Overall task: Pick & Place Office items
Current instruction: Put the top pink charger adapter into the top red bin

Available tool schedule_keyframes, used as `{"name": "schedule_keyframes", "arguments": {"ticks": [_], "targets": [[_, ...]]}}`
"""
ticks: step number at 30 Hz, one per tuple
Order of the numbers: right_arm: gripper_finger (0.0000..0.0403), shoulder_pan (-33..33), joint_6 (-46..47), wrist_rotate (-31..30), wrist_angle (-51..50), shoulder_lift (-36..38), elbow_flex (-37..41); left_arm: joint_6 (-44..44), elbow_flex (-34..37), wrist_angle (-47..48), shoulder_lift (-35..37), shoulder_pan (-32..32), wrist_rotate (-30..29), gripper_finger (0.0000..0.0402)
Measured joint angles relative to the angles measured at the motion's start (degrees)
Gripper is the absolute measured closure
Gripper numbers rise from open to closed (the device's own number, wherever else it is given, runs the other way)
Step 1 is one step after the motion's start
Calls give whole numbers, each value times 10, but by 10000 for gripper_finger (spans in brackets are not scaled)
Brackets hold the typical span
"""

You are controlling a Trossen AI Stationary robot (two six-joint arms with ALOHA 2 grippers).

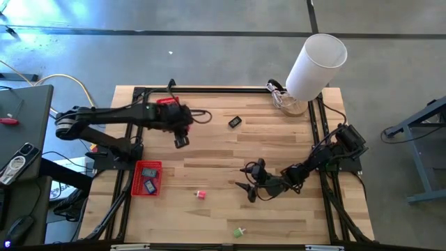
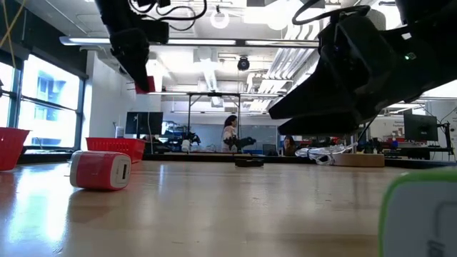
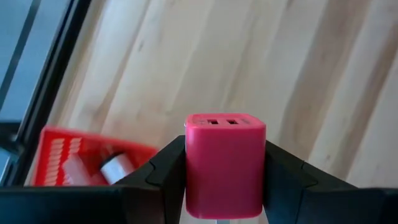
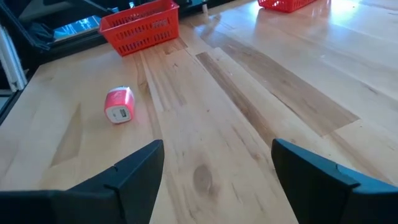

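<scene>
My left gripper [image 1: 181, 141] hangs above the table's middle left, shut on a pink-red block [image 3: 225, 165] with two slots in its end face. My right gripper [image 1: 245, 178] is open and empty low over the table's near middle, pointing toward the left edge. A pink-and-white block [image 1: 201, 194] lies on its side ahead of it and also shows in the right wrist view [image 4: 119, 104]. A green-and-white piece [image 1: 239, 231] lies by the near edge. A black piece [image 1: 235, 122] lies farther back. A red mesh basket [image 1: 147, 178] holds several small pieces. My left gripper pinches the pink-red block by two opposite side faces [image 3: 193, 174], one finger [image 3: 165, 180] on each side. The fingers come from above, pointing down. The block is lifted clear of the table, its slotted end [image 3: 224, 122] pointing away from the gripper.
A second red mesh basket [image 1: 167, 103] sits at the far left under the left arm. A big white cylinder [image 1: 317, 66] stands at the far right corner beside a clear item [image 1: 286, 101]. Bare wood lies between the two grippers.
</scene>
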State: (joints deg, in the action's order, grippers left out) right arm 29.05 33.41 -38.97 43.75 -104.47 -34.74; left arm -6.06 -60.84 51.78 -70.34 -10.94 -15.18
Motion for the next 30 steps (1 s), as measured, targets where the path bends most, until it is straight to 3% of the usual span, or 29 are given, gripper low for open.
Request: {"name": "schedule_keyframes", "arguments": {"ticks": [10,16,21,30], "targets": [[118,0,0,1,-3,0,0,11,0,35,1,-121,2,250],[118,0,0,2,-3,0,0,44,0,34,1,-207,69,250],[118,0,-1,1,-7,0,0,51,0,34,1,-277,80,250],[118,-2,0,1,-12,0,0,-12,-1,37,-48,-369,135,250]]}}
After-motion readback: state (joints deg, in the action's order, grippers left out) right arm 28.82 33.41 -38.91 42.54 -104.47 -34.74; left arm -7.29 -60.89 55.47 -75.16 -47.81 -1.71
